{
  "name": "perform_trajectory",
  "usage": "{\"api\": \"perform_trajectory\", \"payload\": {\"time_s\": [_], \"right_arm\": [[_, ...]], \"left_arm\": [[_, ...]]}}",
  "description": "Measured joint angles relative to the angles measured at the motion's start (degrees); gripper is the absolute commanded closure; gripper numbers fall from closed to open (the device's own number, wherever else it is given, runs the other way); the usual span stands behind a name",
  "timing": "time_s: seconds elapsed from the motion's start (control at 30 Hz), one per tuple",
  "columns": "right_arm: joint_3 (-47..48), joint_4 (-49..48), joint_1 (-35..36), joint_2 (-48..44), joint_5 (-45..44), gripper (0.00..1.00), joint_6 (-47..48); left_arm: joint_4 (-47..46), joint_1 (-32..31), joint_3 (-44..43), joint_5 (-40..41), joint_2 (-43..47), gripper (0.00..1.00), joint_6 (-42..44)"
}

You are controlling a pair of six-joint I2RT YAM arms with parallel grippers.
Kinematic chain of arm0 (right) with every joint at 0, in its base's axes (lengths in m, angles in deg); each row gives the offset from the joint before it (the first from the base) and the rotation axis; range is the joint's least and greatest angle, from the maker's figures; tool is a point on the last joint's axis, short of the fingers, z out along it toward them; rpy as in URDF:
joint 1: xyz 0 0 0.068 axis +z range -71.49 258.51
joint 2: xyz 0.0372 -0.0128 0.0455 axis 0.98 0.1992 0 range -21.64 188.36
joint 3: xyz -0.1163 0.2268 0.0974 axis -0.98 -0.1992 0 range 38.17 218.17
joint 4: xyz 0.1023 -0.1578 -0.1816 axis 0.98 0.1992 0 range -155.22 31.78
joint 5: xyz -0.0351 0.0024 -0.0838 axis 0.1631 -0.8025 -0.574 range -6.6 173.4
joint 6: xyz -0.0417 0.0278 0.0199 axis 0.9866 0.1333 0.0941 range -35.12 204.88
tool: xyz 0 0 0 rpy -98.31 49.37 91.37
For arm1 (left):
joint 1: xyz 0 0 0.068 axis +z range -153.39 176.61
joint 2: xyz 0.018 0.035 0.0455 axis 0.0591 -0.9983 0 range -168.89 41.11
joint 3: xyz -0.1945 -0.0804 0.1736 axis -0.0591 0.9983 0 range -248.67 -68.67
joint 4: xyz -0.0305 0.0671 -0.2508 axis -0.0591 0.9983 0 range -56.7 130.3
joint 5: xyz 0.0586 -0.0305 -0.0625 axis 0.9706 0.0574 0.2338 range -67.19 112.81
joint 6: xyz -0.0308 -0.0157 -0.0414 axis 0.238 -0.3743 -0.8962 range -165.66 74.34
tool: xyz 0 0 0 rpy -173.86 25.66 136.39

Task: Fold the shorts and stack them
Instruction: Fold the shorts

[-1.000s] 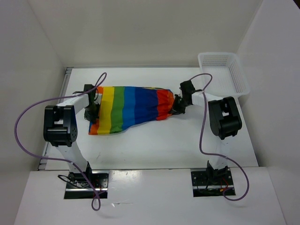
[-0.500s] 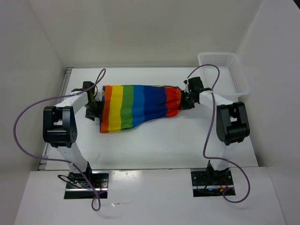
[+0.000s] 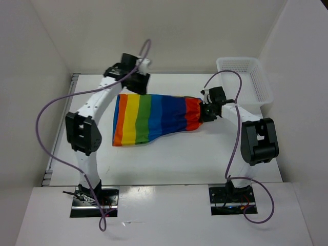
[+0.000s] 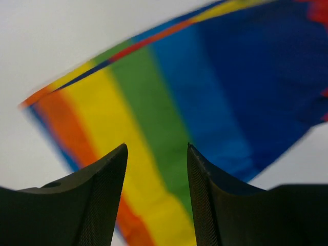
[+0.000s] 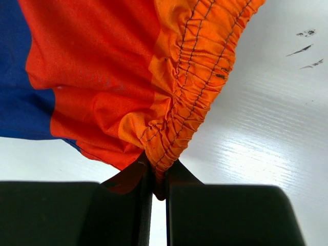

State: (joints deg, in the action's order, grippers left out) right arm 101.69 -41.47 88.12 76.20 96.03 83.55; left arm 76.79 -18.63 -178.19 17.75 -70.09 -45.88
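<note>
The shorts lie spread across the middle of the table, rainbow stripes running from orange at the left to red at the right. My right gripper is shut on the orange elastic waistband at their right end. My left gripper is raised above their far left corner, open and empty. From the left wrist camera the striped shorts show blurred beneath the spread fingers.
A white mesh basket stands at the back right corner of the table. White walls close in the table on the left, back and right. Purple cables loop from both arms.
My left gripper has let go of the shorts' left end, opened, and swung up and back over their far edge. The shorts have shifted a little to the right.
</note>
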Motion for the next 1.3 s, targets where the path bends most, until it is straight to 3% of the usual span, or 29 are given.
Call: {"api": "perform_trajectory", "payload": {"time_s": [0.17,0.37,0.63,0.77,1.1,1.3], "right_arm": [[-0.24,-0.04,0.0,0.0,-0.02,1.0,0.76],[-0.22,-0.04,-0.57,-0.15,-0.68,1.0,1.05],[0.42,0.35,-3.45,-3.89,-1.95,1.0,3.21],[1.03,1.22,-3.48,-5.86,-1.97,1.0,4.85],[10.49,4.85,-3.48,-6.36,-1.86,1.0,12.28],[13.33,5.05,-3.48,-6.36,-1.88,1.0,16.59]], "left_arm": [[-0.26,-10.86,-8.15,-7.87,-13.2,0.42,0.07],[1.2,-11.91,-13.42,-9.79,-28.11,0.42,0.02],[0.92,-13.77,-23.5,-8.68,-32.76,0.4,0.0],[0.92,-15.93,-24.37,-8.66,-35.23,0.38,0.15],[1.75,-17.2,-26.8,-7.58,-34.86,0.32,0.02],[0.42,-13.6,-12.76,-4.37,-18.91,0.3,0.04]]}}
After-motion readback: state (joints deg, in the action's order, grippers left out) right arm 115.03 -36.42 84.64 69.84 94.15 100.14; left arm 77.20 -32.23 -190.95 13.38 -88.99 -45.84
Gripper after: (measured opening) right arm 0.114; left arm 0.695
